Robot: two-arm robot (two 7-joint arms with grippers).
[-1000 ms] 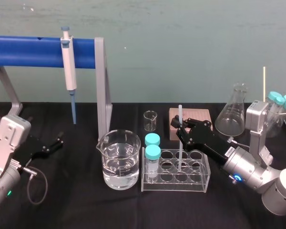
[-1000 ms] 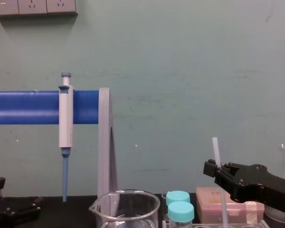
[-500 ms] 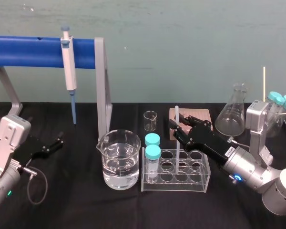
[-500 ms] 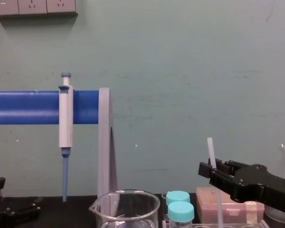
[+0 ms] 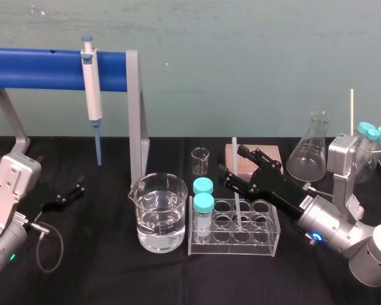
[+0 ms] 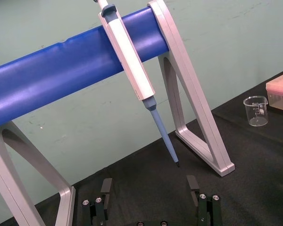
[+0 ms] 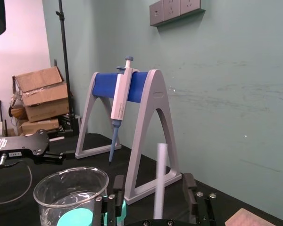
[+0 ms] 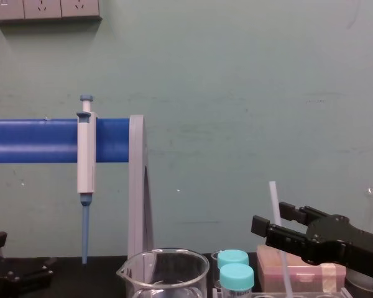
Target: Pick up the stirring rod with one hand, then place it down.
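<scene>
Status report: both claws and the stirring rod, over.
Right claw open around thin white translucent stirring rod, upright in clear rack. Left claw open, parked left. Teal-capped vials nearby.

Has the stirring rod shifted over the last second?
Yes. The stirring rod has tipped slightly to the robot's left at its top, toward the teal-capped vials; its foot stays in the tube rack. The right tool stands open around it.

black table (image 5: 101, 273), beaker (image 5: 157, 213), rack (image 5: 235, 245), flask (image 5: 307, 155)
</scene>
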